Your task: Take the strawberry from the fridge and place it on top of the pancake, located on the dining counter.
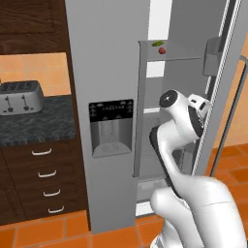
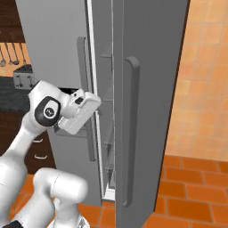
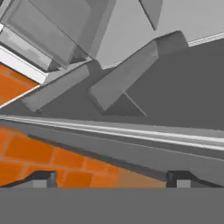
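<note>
The strawberry (image 1: 162, 50) is a small dark-red berry on an upper shelf inside the fridge (image 1: 104, 72), beside a small green leafy item (image 1: 157, 43). The fridge's right door (image 2: 149, 107) stands open. My gripper (image 3: 111, 179) is open, its two fingertips (image 3: 43, 178) wide apart with nothing between them. It sits well below the strawberry, at mid-height by the open door's edge, facing the door's inner bins and the orange floor. My white hand (image 1: 197, 103) shows against the door edge. The pancake and the dining counter are out of view.
The open door's long handle (image 2: 131, 129) is to my right. A black water-dispenser panel (image 1: 111, 127) is on the shut left door. To the left, a toaster (image 1: 20, 96) sits on a black-topped counter (image 1: 43, 127) over dark drawers.
</note>
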